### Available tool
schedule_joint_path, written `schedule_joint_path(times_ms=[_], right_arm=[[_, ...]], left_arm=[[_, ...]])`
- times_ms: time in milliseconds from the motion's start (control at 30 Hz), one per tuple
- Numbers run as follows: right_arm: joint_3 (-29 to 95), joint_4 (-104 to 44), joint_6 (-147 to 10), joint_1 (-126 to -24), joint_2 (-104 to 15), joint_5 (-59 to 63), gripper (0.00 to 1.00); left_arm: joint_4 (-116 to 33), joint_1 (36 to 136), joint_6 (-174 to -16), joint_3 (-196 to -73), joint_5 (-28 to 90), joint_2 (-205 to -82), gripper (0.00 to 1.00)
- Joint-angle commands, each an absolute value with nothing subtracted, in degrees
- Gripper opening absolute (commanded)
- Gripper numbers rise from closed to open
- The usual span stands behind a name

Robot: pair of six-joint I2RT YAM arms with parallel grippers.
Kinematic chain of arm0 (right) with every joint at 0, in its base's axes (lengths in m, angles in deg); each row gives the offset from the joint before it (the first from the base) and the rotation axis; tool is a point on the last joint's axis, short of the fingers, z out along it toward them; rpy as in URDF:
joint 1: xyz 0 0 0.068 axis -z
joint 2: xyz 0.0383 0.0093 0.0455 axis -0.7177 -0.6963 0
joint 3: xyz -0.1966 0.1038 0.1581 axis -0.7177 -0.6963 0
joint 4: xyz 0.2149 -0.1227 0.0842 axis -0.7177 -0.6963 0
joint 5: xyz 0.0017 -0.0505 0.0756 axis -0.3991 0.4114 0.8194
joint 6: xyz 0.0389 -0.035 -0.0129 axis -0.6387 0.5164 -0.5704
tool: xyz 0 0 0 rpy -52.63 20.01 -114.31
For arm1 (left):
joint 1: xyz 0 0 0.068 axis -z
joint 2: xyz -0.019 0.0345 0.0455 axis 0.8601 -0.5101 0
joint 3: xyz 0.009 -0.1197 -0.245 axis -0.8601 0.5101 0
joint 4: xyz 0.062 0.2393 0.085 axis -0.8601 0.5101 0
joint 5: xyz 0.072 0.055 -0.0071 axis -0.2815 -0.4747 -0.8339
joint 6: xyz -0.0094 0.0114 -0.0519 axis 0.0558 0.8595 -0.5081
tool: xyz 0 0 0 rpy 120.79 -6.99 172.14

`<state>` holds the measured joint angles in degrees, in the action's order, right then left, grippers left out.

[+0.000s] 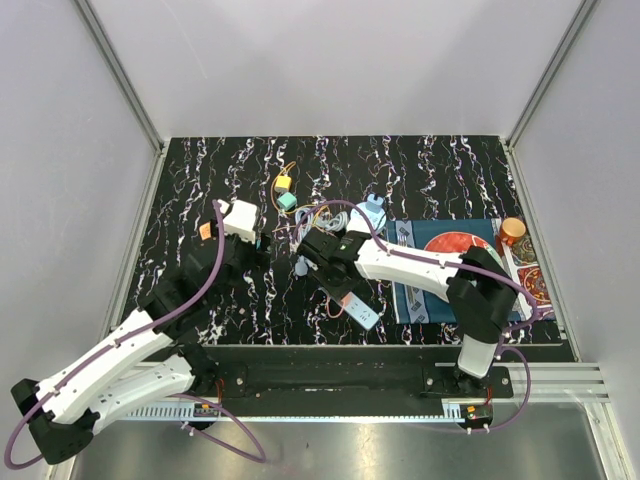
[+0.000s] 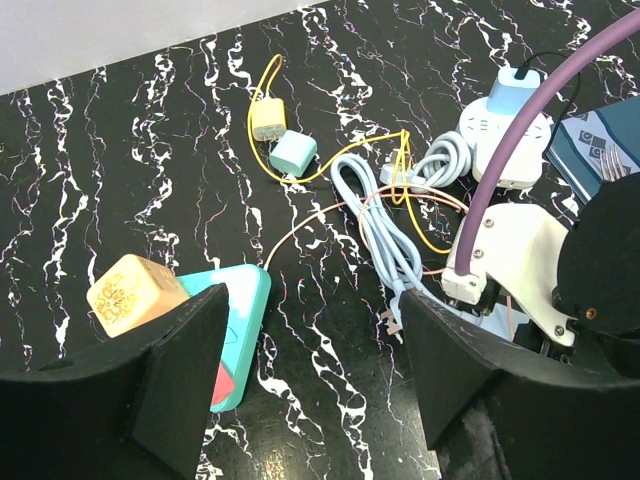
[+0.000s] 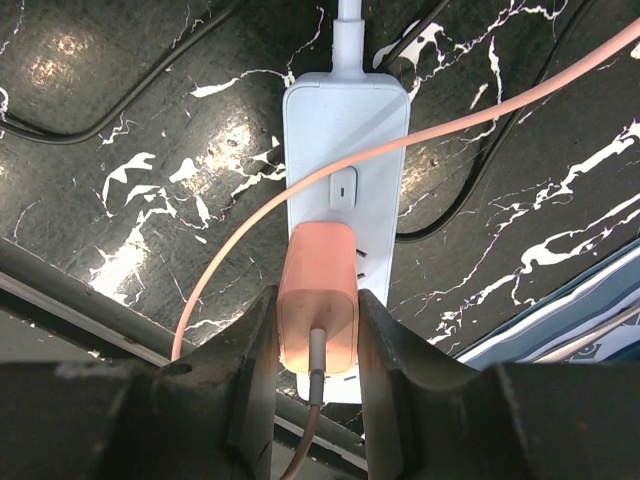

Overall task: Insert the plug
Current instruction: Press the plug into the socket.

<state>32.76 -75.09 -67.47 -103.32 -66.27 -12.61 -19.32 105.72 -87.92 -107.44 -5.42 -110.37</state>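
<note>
A salmon-orange plug with a matching cable sits between the fingers of my right gripper, which is shut on it. The plug rests against the face of a pale white-blue power strip, just below its switch. Its prongs are hidden, so I cannot tell how deep they sit. From above, the strip lies near the table's front edge, under my right gripper. My left gripper hovers to the left, open over bare black marble, holding nothing.
Behind are a yellow plug and a teal plug on a yellow cable, a coiled pale blue cable and a white socket block. A teal device lies by my left finger. A blue mat and an orange cup are on the right.
</note>
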Motion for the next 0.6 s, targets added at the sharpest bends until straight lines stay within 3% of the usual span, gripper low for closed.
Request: schedule_joint_path(times_ms=[0, 367, 567], right_arm=[[28.4, -78.9, -66.5, -103.5, -73.7, -13.5, 0.0], [30.1, -77.8, -67.4, -103.6, -75.8, -13.4, 0.0], [40.6, -76.9, -64.5, -103.5, -77.4, -12.3, 0.0]], left_arm=[[-20.8, 105.4, -87.0, -107.5, -7.9, -110.7, 0.73], [-20.4, 105.4, -87.1, -107.6, -9.0, -109.7, 0.73], [-20.3, 105.3, -87.2, -107.7, -11.6, -107.9, 0.74]])
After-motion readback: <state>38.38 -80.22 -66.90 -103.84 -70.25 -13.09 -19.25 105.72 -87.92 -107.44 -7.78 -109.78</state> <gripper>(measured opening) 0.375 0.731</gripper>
